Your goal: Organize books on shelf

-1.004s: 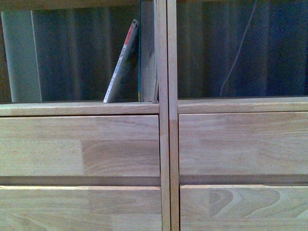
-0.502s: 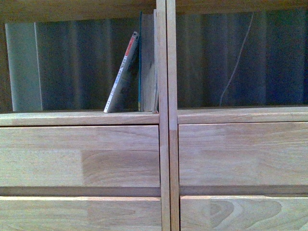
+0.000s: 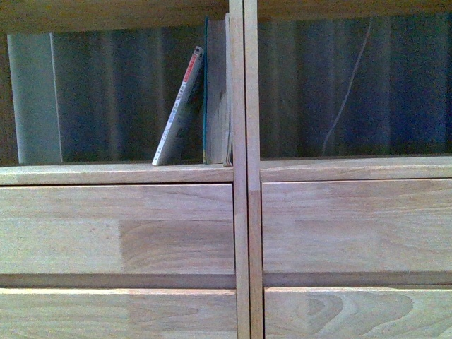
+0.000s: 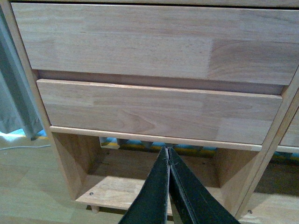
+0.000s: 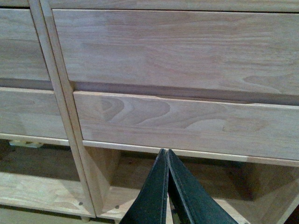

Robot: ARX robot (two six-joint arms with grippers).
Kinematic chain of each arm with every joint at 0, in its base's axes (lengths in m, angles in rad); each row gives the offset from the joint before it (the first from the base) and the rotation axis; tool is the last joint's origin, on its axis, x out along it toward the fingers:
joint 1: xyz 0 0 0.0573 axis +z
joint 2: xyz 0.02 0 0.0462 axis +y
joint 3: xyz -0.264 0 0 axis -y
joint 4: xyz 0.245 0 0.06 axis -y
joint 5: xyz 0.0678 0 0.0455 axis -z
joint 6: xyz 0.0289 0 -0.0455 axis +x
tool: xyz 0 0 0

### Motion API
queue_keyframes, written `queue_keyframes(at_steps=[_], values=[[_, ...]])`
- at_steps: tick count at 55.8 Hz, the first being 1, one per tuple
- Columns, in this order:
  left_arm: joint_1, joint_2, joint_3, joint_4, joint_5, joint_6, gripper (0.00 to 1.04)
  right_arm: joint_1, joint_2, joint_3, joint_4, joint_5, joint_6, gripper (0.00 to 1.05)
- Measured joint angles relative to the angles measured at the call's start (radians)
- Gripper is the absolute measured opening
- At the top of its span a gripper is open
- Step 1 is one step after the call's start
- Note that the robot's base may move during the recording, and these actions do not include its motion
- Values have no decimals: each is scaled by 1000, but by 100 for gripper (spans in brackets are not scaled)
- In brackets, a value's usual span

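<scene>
The shelf (image 3: 240,212) is seen close up from the front as two side-by-side columns of pale wood, each with an open compartment above two plain drawer fronts. In the left column's open compartment two books are kept at its right end: a thin magazine (image 3: 179,106) is tilted, its foot set on the board and its top leaned against a thicker teal book (image 3: 215,92), which is stood upright against the central divider. The right column's open compartment is seen to hold no books; only a dark curtain and a thin pale cord (image 3: 347,85) are visible behind it. Neither arm is shown in the front view. The left gripper (image 4: 168,151) is held low before the left column, its two dark fingers pressed together with nothing between them; the drawers lie just above and beyond its tip, and an open bottom compartment (image 4: 154,177) directly ahead. The right gripper (image 5: 167,153) is likewise closed on nothing, pointed at the right column's bottom compartment (image 5: 187,182). Both books are well above both grippers.
</scene>
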Motion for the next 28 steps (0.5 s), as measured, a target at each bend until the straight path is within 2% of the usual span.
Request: queue_keyframes(at_steps=[10, 15, 23, 28], values=[[0, -40, -15, -23, 0, 0, 3, 0, -48, -23, -23, 0, 0, 3], [0, -180, -42, -158, 0, 0, 3, 0, -73, -35, -39, 0, 0, 3], [0, -221, -50, -169, 0, 1, 3, 0, -116, -54, -50, 0, 0, 3], [0, -224, -50, -169, 0, 1, 3, 0, -248, -66, -195, 1, 1, 3]])
